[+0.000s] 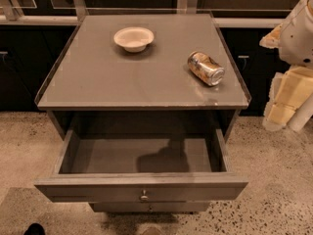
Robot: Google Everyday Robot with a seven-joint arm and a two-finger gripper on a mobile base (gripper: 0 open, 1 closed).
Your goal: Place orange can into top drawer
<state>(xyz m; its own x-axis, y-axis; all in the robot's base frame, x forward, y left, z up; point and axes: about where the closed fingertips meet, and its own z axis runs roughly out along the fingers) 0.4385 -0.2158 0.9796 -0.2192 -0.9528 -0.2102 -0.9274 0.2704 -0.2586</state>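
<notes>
The orange can (206, 68) lies on its side on the right part of the grey cabinet top (98, 77), with its silver end facing the front right. The top drawer (98, 190) is pulled out toward me and stands open, and I see nothing in it. Its small round knob (144, 196) is at the middle of the front panel. My gripper (286, 99) hangs at the right edge of the view, beside the cabinet and to the right of the can, apart from it and holding nothing that I can see.
A white bowl (134, 37) stands on the back middle of the cabinet top. The narrower lower drawer front (146, 207) sits beneath the open drawer. Speckled floor (274, 180) surrounds the cabinet. A dark wall with a rail (39, 19) runs behind it.
</notes>
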